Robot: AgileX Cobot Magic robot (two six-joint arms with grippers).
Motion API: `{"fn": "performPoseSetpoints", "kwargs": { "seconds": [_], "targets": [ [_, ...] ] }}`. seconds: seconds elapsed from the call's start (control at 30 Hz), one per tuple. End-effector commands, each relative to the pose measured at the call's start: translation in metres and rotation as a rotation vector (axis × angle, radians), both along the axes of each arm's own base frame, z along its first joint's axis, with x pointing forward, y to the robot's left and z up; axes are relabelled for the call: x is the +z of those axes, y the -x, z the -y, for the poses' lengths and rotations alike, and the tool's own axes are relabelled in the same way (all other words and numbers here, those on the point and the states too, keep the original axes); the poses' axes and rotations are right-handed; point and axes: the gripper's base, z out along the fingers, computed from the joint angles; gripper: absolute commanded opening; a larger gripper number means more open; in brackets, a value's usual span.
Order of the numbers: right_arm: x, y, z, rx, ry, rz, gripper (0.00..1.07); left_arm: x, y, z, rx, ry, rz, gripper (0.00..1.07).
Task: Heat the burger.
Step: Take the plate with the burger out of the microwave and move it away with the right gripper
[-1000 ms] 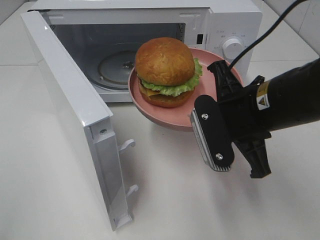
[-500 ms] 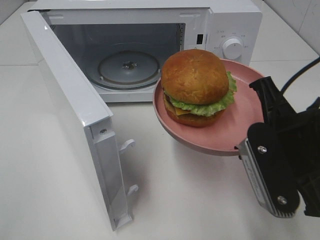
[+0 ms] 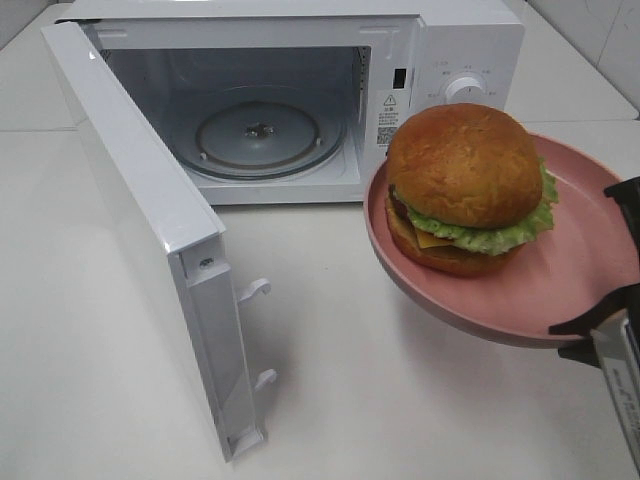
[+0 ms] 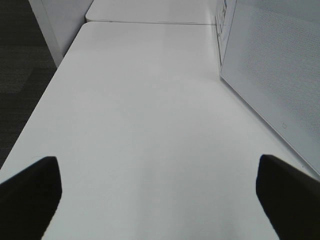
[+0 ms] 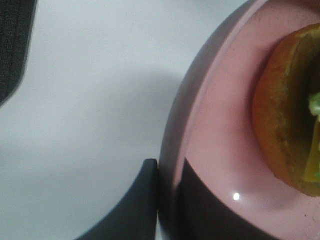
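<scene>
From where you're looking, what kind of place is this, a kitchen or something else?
Probably a test bench set up as a kitchen corner, not a real kitchen: a white microwave with its door open on a bare white table, a burger on a pink plate, and dark office-style flooring beside the table.

The high camera looks steeply down from the front onto the open microwave [image 3: 300, 100] and table [image 3: 90, 330]. The left wrist camera looks low along the table, the microwave door [image 4: 272, 75] at one side. The right wrist camera sits very close to the plate [image 5: 220, 150] rim, sharing plate and burger [image 5: 290, 125] with the high view.
</scene>
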Motion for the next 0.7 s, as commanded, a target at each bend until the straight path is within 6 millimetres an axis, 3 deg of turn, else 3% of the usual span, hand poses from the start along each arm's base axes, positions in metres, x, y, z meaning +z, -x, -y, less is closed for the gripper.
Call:
{"fn": "performPoseSetpoints", "kwargs": {
  "seconds": [0.03,0.3,0.7],
  "targets": [
    [0.012,0.007,0.009,-0.048,-0.043,0.059,0.00,0.000,0.002,0.000,0.003,-0.002,0.014,0.98],
    [0.015,0.016,0.023,-0.149,-0.038,0.042,0.00,0.000,0.002,0.000,0.003,-0.002,0.014,0.98],
    [0.014,0.016,0.039,-0.470,-0.096,-0.011,0.00,0.000,0.002,0.000,0.003,-0.002,0.014,0.98]
  ]
}}
